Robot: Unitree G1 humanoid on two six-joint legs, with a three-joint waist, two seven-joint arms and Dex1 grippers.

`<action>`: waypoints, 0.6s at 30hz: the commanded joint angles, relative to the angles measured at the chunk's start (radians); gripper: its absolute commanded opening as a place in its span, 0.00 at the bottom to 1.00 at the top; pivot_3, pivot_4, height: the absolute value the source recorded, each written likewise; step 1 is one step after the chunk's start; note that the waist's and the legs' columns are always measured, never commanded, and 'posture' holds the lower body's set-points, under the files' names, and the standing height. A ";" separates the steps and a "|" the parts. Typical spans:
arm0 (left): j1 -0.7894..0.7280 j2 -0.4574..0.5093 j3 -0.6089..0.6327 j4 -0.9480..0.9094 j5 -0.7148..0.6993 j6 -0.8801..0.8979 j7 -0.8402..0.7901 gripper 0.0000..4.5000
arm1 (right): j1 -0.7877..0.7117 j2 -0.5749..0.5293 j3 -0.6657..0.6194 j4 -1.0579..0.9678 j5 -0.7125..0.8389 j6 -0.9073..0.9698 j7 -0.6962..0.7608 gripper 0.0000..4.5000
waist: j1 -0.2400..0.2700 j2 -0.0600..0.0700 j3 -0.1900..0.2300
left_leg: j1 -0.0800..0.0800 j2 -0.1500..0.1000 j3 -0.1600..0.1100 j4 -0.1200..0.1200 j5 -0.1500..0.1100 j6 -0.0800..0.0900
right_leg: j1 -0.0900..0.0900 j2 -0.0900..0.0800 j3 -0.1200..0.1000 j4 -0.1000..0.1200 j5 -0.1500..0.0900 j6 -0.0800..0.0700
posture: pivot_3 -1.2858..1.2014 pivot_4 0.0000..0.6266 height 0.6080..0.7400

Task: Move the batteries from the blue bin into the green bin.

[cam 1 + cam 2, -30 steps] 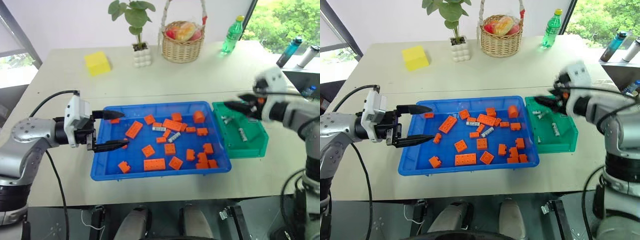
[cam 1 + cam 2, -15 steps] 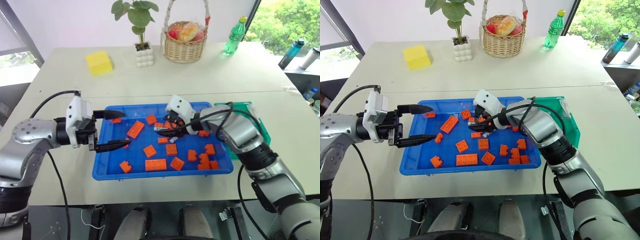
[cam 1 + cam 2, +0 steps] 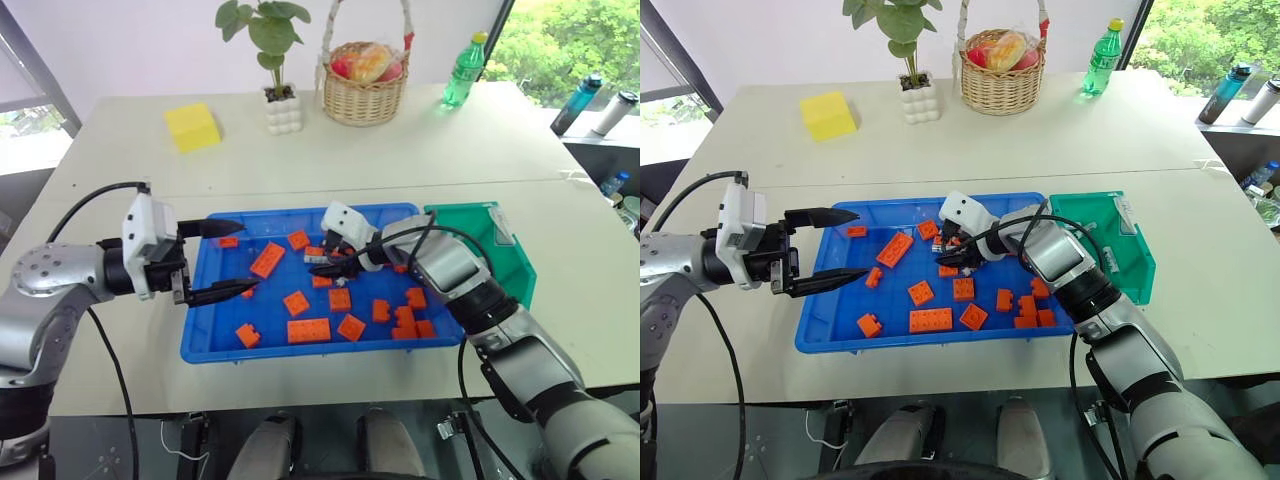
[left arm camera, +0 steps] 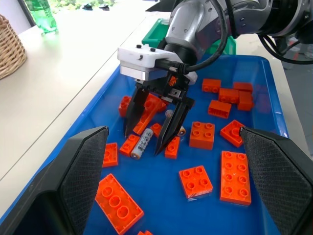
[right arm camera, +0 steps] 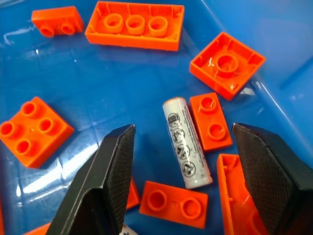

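The left gripper (image 3: 222,260) is observed at the blue bin (image 3: 215,345)'s nine o'clock rim, jaws spread wide, nothing held. Orange bricks (image 3: 309,329) are scattered across the bin floor. The right gripper (image 4: 155,128) is found poised over the bin's centre, jaws wide apart and empty, straddling a battery (image 5: 187,142) lying flat beside small bricks. A second battery (image 4: 173,130) is noted just beside it. The green bin (image 3: 500,268) is located touching the blue bin's three o'clock side.
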 commanded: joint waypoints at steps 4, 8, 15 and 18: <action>-0.023 0.006 0.017 -0.016 -0.007 -0.012 0.005 1.00 | -0.007 -0.019 -0.043 -0.087 -0.007 0.037 0.012 0.71 | -0.003 0.000 0.000 | 0.000 0.000 0.000 0.000 0.000 0.000 | 0.000 0.000 0.000 0.000 0.000 0.000 | 0.52 0.24 0.98; -0.042 -0.001 0.002 -0.007 -0.002 -0.015 0.005 1.00 | -0.001 -0.041 -0.058 -0.183 0.004 0.094 0.010 0.71 | -0.004 0.000 0.000 | 0.000 0.000 0.000 0.000 0.000 0.000 | -0.001 0.000 0.000 0.000 0.000 0.000 | 0.52 0.24 0.98; -0.066 -0.004 -0.012 0.014 0.006 -0.019 -0.001 1.00 | 0.011 -0.065 -0.022 -0.310 -0.014 0.155 0.003 0.71 | -0.002 0.000 0.000 | 0.000 0.000 0.000 0.000 0.000 0.000 | 0.000 0.000 0.000 0.000 0.000 0.000 | 0.52 0.24 0.98; -0.073 -0.008 -0.017 0.015 0.008 -0.019 -0.001 1.00 | 0.020 -0.051 -0.005 -0.320 -0.013 0.179 -0.002 0.60 | -0.003 0.000 0.000 | 0.000 0.000 0.000 0.000 0.000 0.000 | 0.000 0.000 0.000 0.000 0.000 0.000 | 0.52 0.24 0.98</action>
